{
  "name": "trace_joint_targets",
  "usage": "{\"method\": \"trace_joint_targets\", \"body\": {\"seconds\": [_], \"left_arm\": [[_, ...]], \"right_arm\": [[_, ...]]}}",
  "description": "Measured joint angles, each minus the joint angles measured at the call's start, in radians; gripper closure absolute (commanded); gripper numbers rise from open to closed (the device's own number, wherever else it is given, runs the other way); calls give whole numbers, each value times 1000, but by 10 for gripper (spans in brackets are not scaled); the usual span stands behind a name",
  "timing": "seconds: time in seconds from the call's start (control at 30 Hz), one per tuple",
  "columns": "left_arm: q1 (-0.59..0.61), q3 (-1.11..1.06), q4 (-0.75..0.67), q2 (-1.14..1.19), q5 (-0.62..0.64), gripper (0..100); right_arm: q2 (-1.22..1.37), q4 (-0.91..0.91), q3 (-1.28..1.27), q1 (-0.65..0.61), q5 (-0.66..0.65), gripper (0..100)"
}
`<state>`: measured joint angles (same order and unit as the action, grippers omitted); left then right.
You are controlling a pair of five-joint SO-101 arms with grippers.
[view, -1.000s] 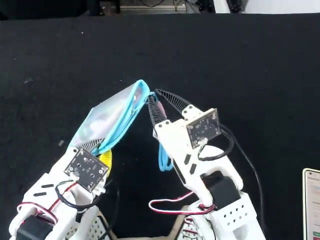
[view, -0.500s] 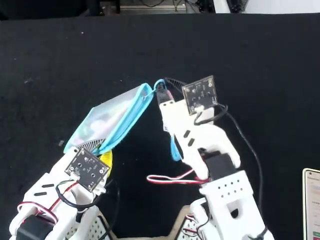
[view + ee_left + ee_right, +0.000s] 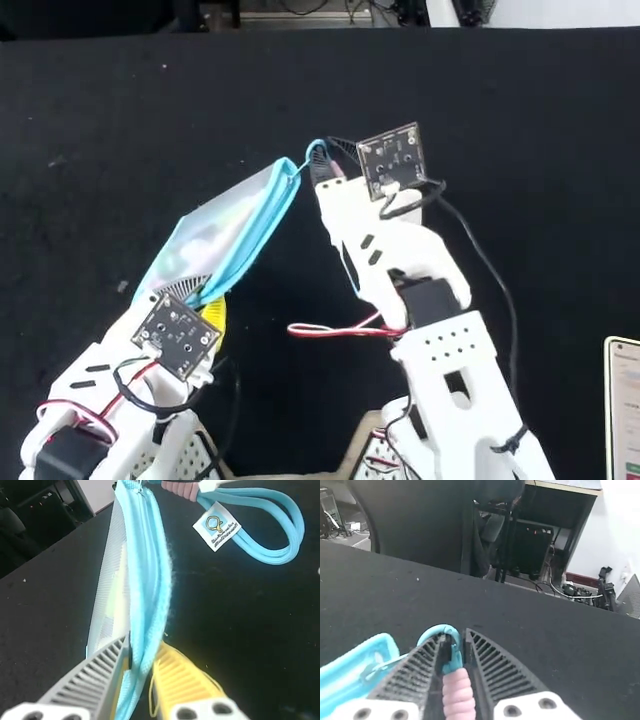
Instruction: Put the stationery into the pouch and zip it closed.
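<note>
The zipping step is in hand. The left tool [image 3: 142, 649] is clamping narrow on the near end of the pouch [image 3: 225, 235], which is stretching between the two arms over the counter [image 3: 520, 110]. The right tool [image 3: 454, 641] is pinching the pink zipper pull [image 3: 456, 690] at the pouch's far end. The zip is looking almost fully run, so the next move is probably calling for a last short tug and then a gentle release.
</note>
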<state>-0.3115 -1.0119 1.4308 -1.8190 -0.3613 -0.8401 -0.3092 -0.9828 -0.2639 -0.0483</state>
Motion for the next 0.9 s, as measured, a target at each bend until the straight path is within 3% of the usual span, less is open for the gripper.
{"method": "trace_joint_targets", "body": {"seconds": [0.1, 0.27, 0.43, 0.63, 0.9], "left_arm": [[0, 0, 0, 0, 0, 970], [0, 0, 0, 0, 0, 970], [2, 0, -20, -3, 2, 970], [18, -2, -75, -3, 5, 970], [264, -98, -333, -3, 8, 970]], "right_arm": [[5, 3, 5, 0, 0, 966], [5, -63, 37, 0, 0, 798], [-20, -351, 186, -60, 3, 823], [-91, -723, 400, -239, 0, 803], [-152, -910, 554, -269, -64, 807]]}}
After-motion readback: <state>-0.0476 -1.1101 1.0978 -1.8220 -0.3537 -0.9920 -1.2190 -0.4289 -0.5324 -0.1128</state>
